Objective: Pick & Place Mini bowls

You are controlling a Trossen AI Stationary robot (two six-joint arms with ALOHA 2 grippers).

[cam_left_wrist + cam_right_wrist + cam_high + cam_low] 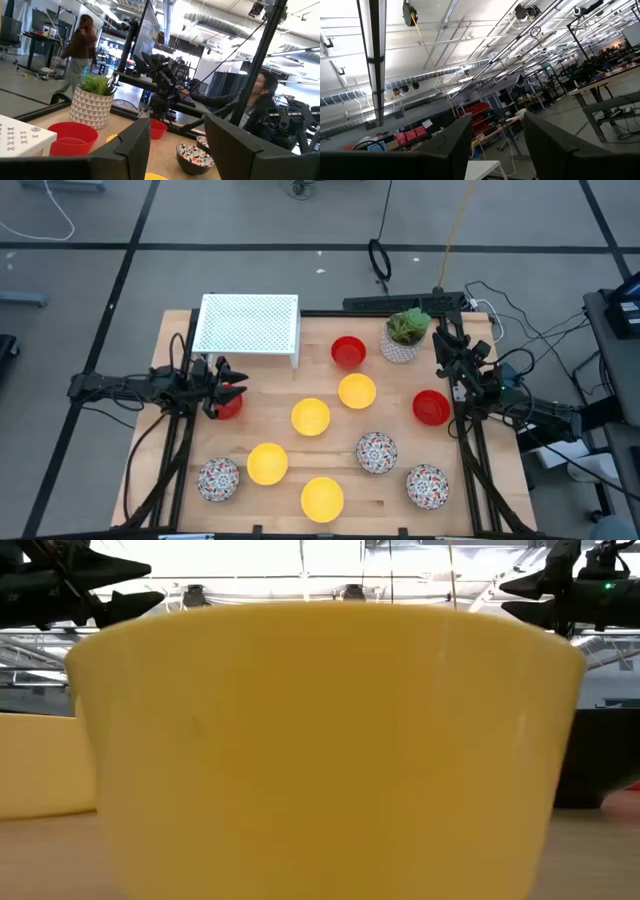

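Ten mini bowls rest on their bases on the wooden table [330,440]. The red ones are at the left [229,407], far middle [348,352] and right [431,408]. Yellow ones [357,391] [311,417] [267,463] [322,498] fill the middle. Speckled ones [218,478] [376,452] [427,486] sit near the front. My left gripper [232,385] [177,130] is open and level, over the left red bowl, with nothing between its fingers. My right gripper [441,330] [497,125] is open at the far right, tipped upward beside the plant.
A white perforated rack [247,325] stands at the far left. A white pot with a green plant [405,335] stands at the far right. The nearest yellow bowl [320,740] fills the low view. People show in the room beyond [80,50] [255,100].
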